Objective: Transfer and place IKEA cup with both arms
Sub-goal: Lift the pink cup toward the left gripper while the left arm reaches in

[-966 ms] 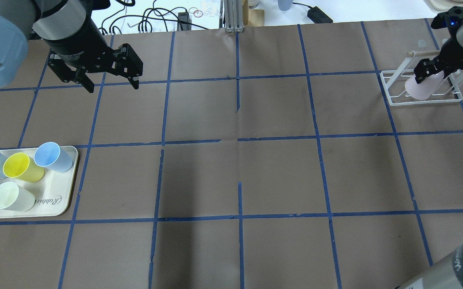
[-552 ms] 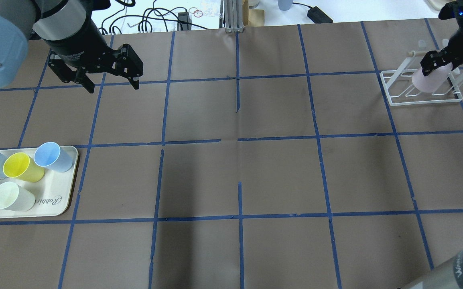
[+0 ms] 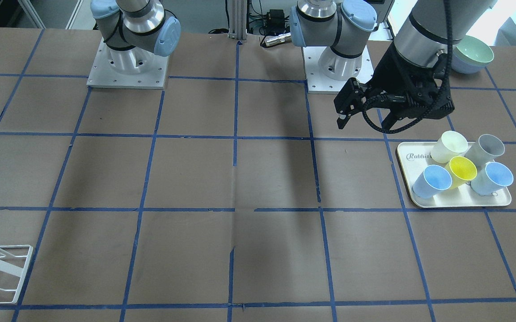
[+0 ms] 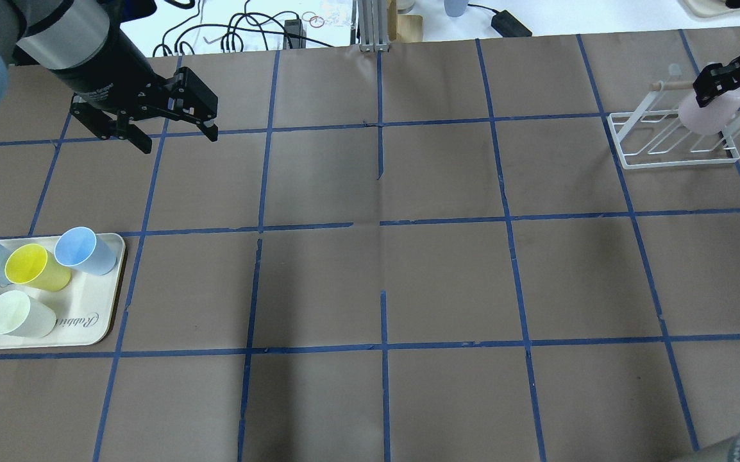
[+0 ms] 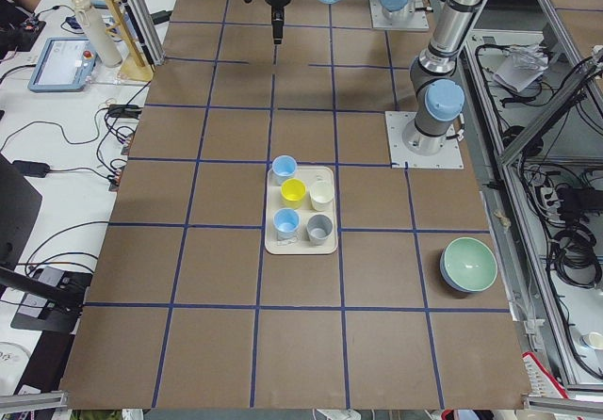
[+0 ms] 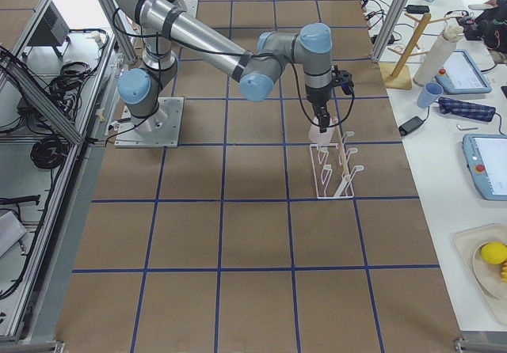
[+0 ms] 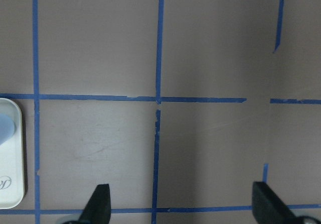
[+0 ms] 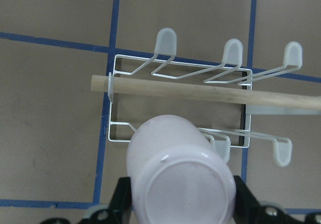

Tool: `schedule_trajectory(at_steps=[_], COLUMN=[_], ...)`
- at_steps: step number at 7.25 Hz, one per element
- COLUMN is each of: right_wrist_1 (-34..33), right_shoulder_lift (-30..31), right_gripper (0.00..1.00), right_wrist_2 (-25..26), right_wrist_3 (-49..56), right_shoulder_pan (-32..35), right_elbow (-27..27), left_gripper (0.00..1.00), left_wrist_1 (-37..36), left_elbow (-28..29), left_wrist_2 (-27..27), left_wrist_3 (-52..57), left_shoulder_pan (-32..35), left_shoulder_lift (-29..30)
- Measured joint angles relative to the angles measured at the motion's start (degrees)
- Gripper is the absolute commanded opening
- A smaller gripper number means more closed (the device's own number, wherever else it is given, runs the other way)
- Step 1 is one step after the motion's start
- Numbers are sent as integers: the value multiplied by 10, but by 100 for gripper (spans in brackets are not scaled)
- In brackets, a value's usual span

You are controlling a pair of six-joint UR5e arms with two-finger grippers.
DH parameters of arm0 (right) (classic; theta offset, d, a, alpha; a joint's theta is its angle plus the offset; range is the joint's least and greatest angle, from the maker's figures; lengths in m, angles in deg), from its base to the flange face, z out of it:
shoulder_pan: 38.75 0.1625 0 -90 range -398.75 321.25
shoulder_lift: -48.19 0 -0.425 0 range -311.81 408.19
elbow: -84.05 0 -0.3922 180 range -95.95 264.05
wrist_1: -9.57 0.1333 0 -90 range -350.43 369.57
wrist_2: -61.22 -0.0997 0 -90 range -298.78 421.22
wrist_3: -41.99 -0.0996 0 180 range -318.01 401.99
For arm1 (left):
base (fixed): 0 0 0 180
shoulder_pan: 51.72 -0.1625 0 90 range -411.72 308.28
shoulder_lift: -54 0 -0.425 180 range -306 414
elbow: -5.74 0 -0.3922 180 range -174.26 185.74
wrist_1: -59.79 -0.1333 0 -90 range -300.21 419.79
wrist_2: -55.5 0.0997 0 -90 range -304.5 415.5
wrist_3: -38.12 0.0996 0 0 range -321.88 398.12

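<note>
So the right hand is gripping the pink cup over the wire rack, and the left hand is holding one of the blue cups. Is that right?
Not quite. The left hand is open and empty, as the left wrist view shows; the blue cups sit on the tray. The right hand does grip the pink cup over the wire rack.

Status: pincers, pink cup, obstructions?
Right pincer shut on pink cup, over rack. Left pincer open, empty. Dowel close beside cup.

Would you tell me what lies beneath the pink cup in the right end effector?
Beneath the pink cup shows the white wire rack with its wooden rod; the cup hides part of its near prongs.
</note>
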Motion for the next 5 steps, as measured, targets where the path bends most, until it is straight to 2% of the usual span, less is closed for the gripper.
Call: schedule_trajectory(at_steps=[1, 2, 5], right_wrist_1=[9, 30, 130], right_shoulder_lift=[15, 33, 82], right_gripper=[2, 2, 0], right_wrist_2=[-3, -17, -161], right_wrist_3=[0, 0, -10], right_shoulder_pan=[0, 3, 52], right_elbow=[0, 0, 0], left_gripper=[100, 100, 100], left_wrist_1=[11, 20, 25], left_elbow=[-4, -12, -33], left_wrist_2=[-58, -119, -323], left_wrist_3=[8, 11, 12], left_shoulder_pan=[-23, -41, -68], left_shoulder_lift=[-2, -3, 6])
